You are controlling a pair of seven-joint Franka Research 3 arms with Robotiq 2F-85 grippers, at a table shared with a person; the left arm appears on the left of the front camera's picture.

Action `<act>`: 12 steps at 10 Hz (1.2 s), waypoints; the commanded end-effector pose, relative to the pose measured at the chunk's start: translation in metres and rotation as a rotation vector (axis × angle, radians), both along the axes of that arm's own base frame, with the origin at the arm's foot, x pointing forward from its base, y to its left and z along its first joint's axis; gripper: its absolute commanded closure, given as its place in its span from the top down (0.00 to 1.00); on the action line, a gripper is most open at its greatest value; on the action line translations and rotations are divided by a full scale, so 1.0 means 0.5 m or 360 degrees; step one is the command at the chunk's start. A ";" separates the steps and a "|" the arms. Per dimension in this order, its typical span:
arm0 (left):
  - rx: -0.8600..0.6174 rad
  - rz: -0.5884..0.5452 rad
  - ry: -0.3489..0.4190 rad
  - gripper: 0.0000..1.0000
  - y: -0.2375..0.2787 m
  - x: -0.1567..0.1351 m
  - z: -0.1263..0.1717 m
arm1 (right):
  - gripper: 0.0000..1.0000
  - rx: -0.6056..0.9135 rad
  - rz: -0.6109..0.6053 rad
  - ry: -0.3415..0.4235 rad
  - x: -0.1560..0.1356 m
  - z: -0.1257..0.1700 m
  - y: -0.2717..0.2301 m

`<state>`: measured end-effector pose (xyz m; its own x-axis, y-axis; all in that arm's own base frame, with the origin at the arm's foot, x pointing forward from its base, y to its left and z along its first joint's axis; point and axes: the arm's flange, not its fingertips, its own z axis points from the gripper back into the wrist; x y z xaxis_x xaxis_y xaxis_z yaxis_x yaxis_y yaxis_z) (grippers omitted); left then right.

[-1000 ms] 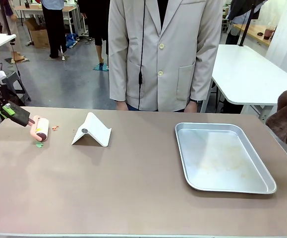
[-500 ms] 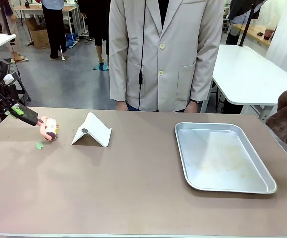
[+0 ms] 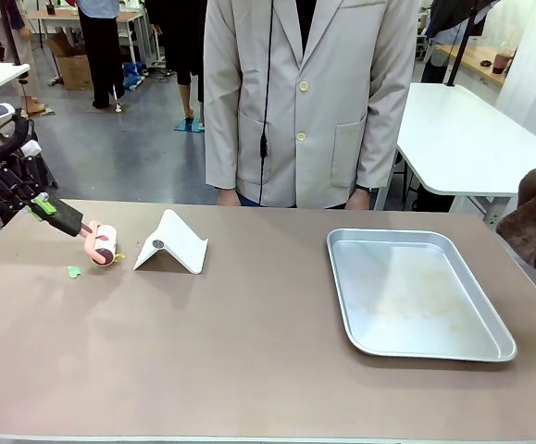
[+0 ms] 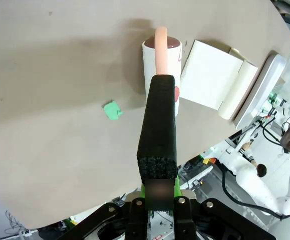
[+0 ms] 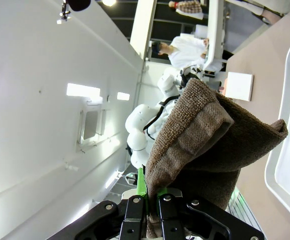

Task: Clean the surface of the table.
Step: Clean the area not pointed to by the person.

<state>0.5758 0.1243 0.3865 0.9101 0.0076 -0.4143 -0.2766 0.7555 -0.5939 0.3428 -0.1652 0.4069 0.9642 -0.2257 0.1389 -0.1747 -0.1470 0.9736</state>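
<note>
The table (image 3: 249, 351) is large and rectangular, with a smooth matte top of taupe-brown colour and a thin pale edge along its near side. It stands level and takes the whole lower part of the front view, from one side of the picture to the other. Most of its top is bare. On its far left part a small green scrap (image 3: 73, 271) lies flat on the surface. In the left wrist view the same brown top (image 4: 49, 75) carries this scrap (image 4: 112, 110) and some soft shadows.
</note>
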 end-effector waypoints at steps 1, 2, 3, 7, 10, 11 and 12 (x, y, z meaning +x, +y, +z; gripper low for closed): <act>-0.0039 -0.0023 0.0102 0.16 -0.013 0.022 0.008 | 0.07 0.0007 0.0006 0.0000 -0.003 0.011 0.000; -0.0038 -0.0039 0.0108 0.16 -0.022 0.026 0.007 | 0.07 0.0007 0.0006 0.0000 -0.003 0.011 0.000; -0.0049 -0.0056 0.0071 0.16 -0.033 0.028 0.008 | 0.07 0.0007 0.0006 0.0000 -0.003 0.011 0.000; -0.0064 -0.0115 -0.0127 0.16 -0.044 0.003 0.023 | 0.07 0.0007 0.0006 0.0000 -0.003 0.011 0.000; -0.0203 -0.0151 -0.0306 0.16 0.000 -0.049 0.111 | 0.07 0.0007 0.0006 0.0000 -0.003 0.011 0.000; -0.0239 -0.0159 -0.0347 0.16 0.028 -0.075 0.150 | 0.07 0.0007 0.0006 0.0000 -0.003 0.011 0.000; -0.0305 -0.0179 -0.0357 0.16 0.065 -0.110 0.184 | 0.07 0.0007 0.0006 0.0000 -0.003 0.011 0.000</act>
<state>0.5427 0.1472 0.4710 0.9678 -0.1264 -0.2176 -0.0714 0.6912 -0.7191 0.3428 -0.1652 0.4069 0.9642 -0.2257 0.1389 -0.1747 -0.1470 0.9736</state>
